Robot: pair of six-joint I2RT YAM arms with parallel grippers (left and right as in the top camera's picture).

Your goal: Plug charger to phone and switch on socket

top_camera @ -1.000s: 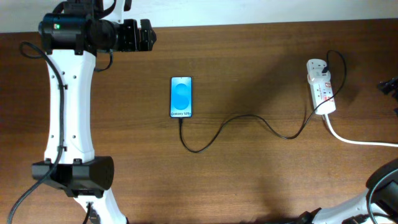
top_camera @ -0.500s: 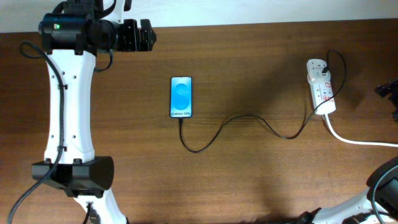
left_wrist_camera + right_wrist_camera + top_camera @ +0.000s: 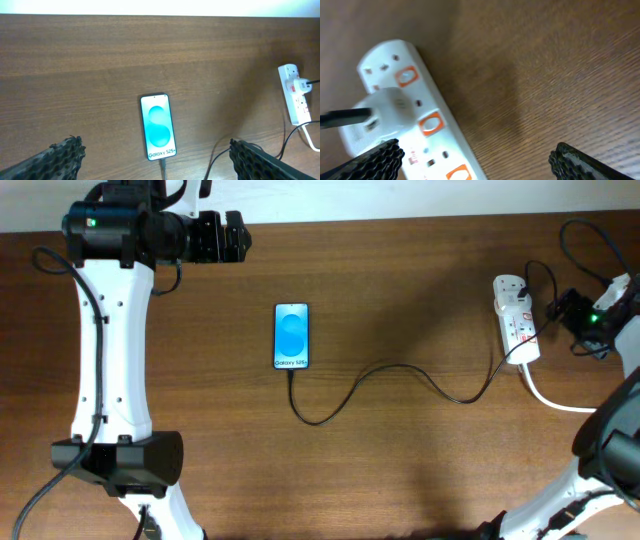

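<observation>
The phone (image 3: 291, 336) lies flat mid-table with its blue screen lit; it also shows in the left wrist view (image 3: 158, 126). The black charger cable (image 3: 390, 370) runs from the phone's near end across the table to a white adapter (image 3: 520, 301) plugged into the white power strip (image 3: 517, 321). In the right wrist view the strip (image 3: 415, 125) shows orange-red switches and the white adapter (image 3: 390, 107). My right gripper (image 3: 562, 310) is open, just right of the strip. My left gripper (image 3: 240, 237) is open at the far left, away from the phone.
The strip's thick white cord (image 3: 570, 405) trails off to the right edge. The left arm's white body (image 3: 110, 360) stands along the left side. Bare wooden table lies between the phone and the strip.
My right arm has moved in from the right edge to just beside the power strip. The left arm, phone and cable have not moved.
</observation>
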